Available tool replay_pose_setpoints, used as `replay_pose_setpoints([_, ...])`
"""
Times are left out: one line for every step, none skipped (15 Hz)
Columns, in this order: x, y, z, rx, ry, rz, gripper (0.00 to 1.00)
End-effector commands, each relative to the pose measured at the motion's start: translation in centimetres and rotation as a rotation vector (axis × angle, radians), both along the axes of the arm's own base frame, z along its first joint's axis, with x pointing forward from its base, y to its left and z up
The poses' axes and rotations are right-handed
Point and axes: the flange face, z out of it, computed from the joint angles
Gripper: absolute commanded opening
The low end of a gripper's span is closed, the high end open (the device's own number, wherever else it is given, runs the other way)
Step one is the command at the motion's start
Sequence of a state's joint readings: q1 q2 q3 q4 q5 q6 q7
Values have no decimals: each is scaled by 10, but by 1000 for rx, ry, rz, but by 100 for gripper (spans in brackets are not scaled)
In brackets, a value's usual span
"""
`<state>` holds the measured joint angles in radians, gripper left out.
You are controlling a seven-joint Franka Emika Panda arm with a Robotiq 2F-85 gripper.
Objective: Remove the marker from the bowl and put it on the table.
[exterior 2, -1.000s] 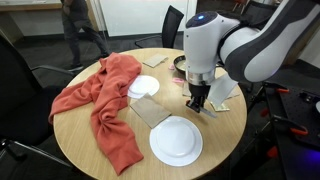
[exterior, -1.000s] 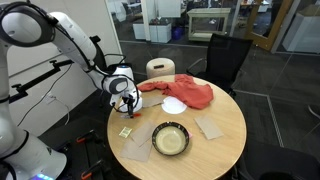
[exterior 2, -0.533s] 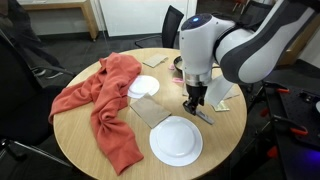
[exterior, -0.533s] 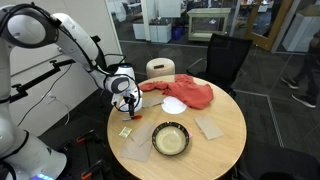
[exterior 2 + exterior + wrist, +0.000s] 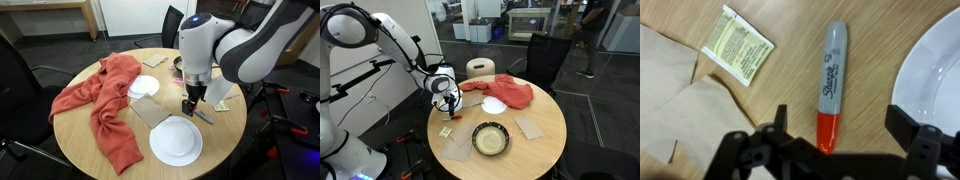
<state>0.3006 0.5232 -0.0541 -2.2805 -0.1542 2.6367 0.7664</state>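
A grey marker [image 5: 832,85] with a red cap lies flat on the wooden table [image 5: 790,80], outside the bowl. My gripper [image 5: 837,125] hovers just over its red end, open, one finger on each side and neither touching it. A white plate's pale rim [image 5: 935,70] shows at the right edge of the wrist view. In both exterior views the gripper [image 5: 445,101] [image 5: 191,105] hangs close above the table beside the bowl [image 5: 490,138] [image 5: 176,140]. The marker [image 5: 203,117] shows as a small grey sliver below the fingers.
A small sauce packet [image 5: 737,45] and brown paper napkins [image 5: 680,100] lie left of the marker. A red cloth [image 5: 505,92] [image 5: 105,100] and a white plate [image 5: 143,87] fill the table's other side. Another napkin [image 5: 530,127] lies beyond the bowl. Chairs surround the round table.
The jaws have gone from shut to open, and the marker now lies free on the table. The arm has barely shifted.
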Motion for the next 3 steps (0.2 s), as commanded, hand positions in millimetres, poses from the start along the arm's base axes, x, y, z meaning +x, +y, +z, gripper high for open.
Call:
replay_pose_setpoints([0, 0, 0, 0, 1, 0, 100])
replay_pose_setpoints([0, 0, 0, 0, 1, 0, 100])
replay_pose_setpoints([0, 0, 0, 0, 1, 0, 100])
